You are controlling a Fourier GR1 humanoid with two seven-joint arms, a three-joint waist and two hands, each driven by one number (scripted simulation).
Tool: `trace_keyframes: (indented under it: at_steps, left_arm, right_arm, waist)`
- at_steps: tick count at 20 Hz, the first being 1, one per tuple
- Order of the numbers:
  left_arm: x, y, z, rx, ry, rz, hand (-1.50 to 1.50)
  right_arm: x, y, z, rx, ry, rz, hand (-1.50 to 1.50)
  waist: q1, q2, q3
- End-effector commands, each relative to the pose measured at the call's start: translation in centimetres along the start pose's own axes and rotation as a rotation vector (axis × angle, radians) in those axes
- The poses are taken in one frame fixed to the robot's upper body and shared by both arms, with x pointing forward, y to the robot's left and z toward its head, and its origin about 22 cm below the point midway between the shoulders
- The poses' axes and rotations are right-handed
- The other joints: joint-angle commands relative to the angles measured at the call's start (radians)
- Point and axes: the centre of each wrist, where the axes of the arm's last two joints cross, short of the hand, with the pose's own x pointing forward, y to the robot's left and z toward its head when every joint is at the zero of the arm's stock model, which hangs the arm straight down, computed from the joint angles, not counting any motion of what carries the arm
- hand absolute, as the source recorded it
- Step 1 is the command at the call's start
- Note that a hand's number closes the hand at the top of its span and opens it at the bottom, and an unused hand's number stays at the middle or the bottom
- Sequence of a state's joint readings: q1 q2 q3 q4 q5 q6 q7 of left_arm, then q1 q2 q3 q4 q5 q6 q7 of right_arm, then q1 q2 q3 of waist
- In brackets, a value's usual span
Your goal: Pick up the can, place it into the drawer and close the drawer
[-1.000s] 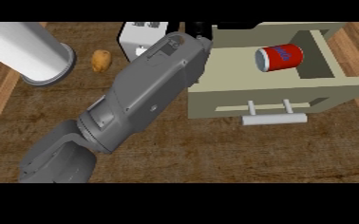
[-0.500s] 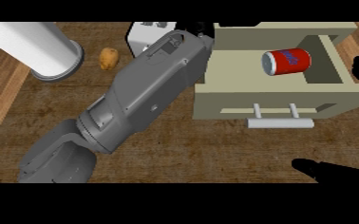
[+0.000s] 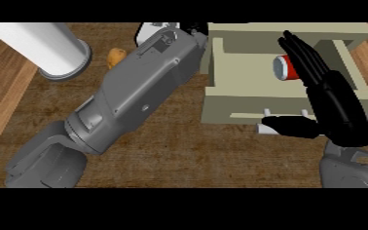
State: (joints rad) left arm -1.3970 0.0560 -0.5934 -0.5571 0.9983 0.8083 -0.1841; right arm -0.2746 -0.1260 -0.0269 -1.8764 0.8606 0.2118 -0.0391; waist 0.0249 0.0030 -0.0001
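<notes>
The red can lies on its side inside the open beige drawer, at the view's right. My right hand is open above the drawer's front, its straight fingers reaching over the can and hiding its right part. Its thumb covers most of the drawer's white handle. My left forearm crosses the middle of the view diagonally. Of the left hand, only a black bit shows at the drawer's far left corner.
A large white cylinder stands at the far left on the wooden counter. A small orange-brown item lies beside it. A white object sits behind the left forearm.
My right hand has come up from the lower right edge and now hangs over the drawer's front and the can. The can stays in the drawer. The left forearm has barely moved.
</notes>
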Motion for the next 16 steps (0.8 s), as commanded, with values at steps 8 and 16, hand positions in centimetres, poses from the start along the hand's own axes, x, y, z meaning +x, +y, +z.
trace_keyframes:
  at_steps: [8, 16]
  left_arm:
    - [2.2, 4.2, -1.0, 0.023, 0.003, -0.018, -1.5]
    - [2.3, 8.1, -1.4, 0.056, -0.029, -0.026, -1.5]
  right_arm:
    - [-2.6, 6.5, -6.6, 0.124, 0.023, 0.285, -1.5]
    - [-6.9, 10.7, -8.4, 0.135, 0.079, 0.334, -1.5]
  waist:
    - [0.026, -0.004, 0.0]
    - [0.019, 0.001, 0.001]
